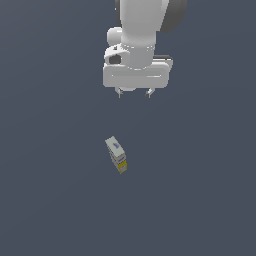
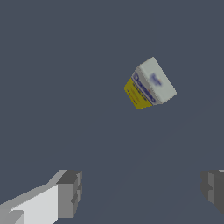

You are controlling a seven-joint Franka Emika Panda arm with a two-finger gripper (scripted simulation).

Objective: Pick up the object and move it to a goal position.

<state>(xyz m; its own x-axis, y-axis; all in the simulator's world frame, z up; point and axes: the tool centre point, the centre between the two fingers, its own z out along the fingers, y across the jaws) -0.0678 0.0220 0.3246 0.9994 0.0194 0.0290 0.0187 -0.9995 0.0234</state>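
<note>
Right now the gripper (image 1: pixel 134 93) hangs with its fingers (image 2: pixel 68 194) spread wide, holding nothing. Well apart from it, the box (image 1: pixel 116 154) lies alone on the dark grey floor (image 1: pixel 50 190).

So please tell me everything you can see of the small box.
The small box is oblong and white-grey, with a bluish mark on one face, blue lettering along a side and a yellow end. It looks like printed cardboard. It lies alone on the dark grey floor, skewed, yellow end away from the arm. Nothing touches it.
</note>
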